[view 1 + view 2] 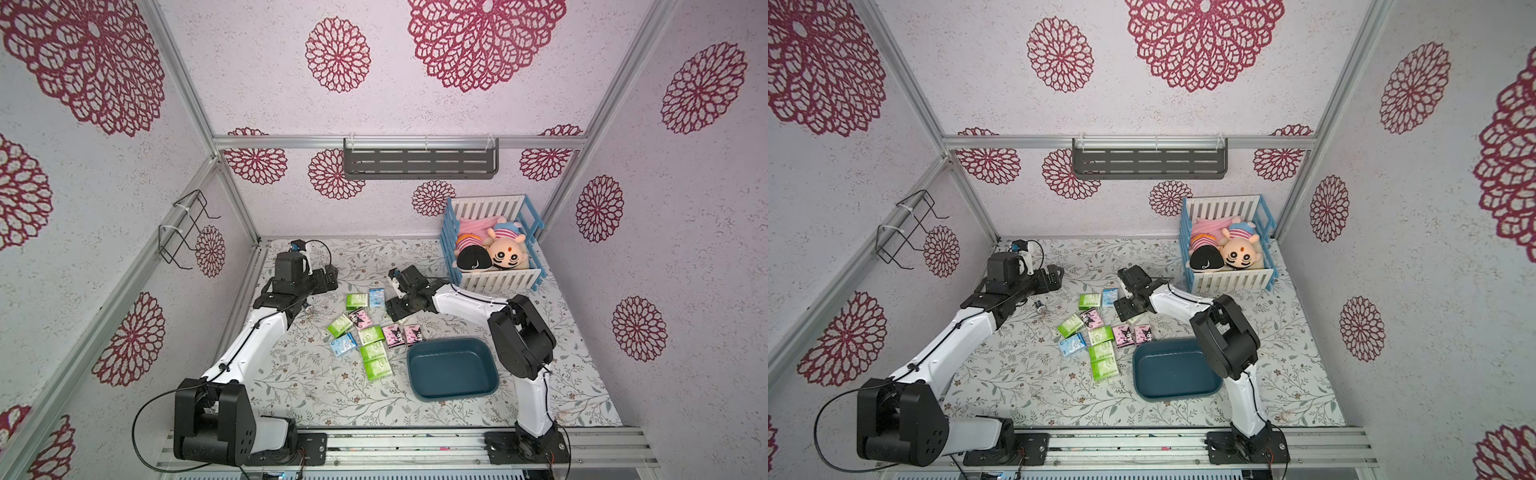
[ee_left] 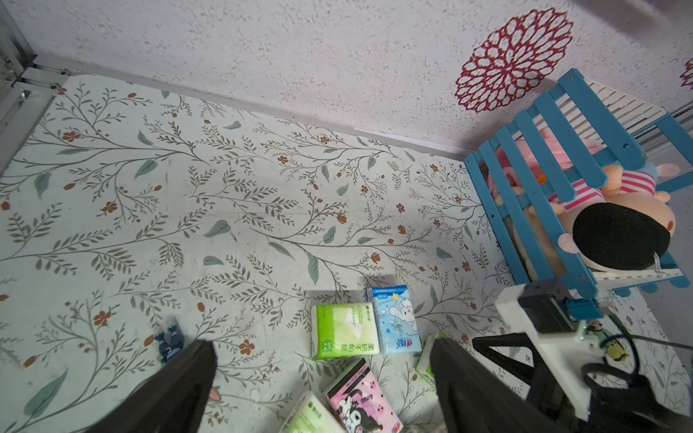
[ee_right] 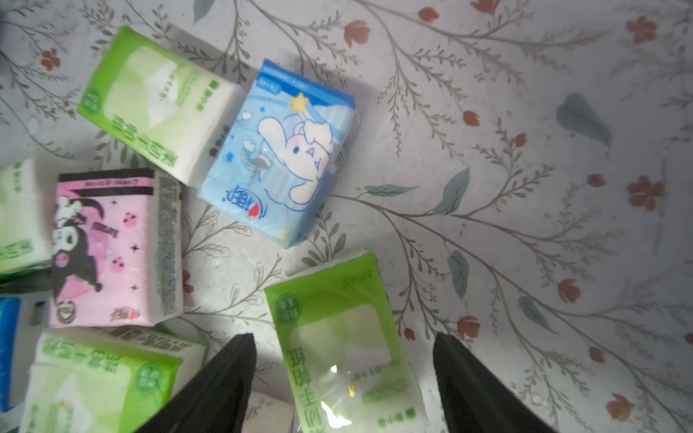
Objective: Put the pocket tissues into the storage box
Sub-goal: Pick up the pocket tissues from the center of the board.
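Note:
Several pocket tissues lie scattered mid-table in lime green, pink and light blue. The dark teal storage box sits to their right with nothing in it, as both top views show. My right gripper is low over the back right of the cluster. In the right wrist view it stands open astride a green pack, with a gap on each side. A light blue pack and a pink pack lie beyond. My left gripper hovers open with nothing in it, left of the packs.
A blue-and-white crib with plush dolls stands at the back right. A small blue figure lies on the floral table cover near my left gripper. A grey shelf hangs on the back wall, and a wire rack on the left wall.

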You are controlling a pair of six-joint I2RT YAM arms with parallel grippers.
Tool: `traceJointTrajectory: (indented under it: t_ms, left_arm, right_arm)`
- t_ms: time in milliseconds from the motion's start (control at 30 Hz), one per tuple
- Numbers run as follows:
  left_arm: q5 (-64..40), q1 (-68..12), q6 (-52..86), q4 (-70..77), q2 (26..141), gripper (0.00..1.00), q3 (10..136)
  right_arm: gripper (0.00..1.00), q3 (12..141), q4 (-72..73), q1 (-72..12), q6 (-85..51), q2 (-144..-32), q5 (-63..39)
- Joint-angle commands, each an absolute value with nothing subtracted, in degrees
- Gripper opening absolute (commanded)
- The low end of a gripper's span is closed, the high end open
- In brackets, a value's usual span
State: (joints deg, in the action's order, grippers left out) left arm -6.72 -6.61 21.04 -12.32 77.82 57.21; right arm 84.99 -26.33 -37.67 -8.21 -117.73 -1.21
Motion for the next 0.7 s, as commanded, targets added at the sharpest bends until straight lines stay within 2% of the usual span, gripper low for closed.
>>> traceJointTrajectory:
  t_ms: [0,200,333,433,667]
  left_arm:
    - [-6.4,-6.9,20.2,-13.1,76.9,0.97,56.9]
    - [-6.1,-6.9,19.4,-13.6,76.8,0.97,57.1]
    - [-5.8,-7.0,18.9,-13.8,76.8,0.97,57.2]
    - [-5.8,-6.9,18.9,-13.8,77.1,0.97,57.4]
    - [-6.6,-7.0,19.8,-14.1,77.5,0.97,58.5]
  right_arm:
    - [0.8,88.0,-26.6,-37.9,-7.8,-119.3,0.1]
    - [0.72,91.7,-28.9,-37.9,-7.3,-122.4,0.4]
    - [0.53,90.8,-28.4,-37.9,-7.7,-121.9,0.0]
    - [0.45,89.3,-26.9,-37.9,-8.3,-120.0,-0.1]
    - [0.44,86.2,-24.3,-37.2,-10.7,-111.1,2.5]
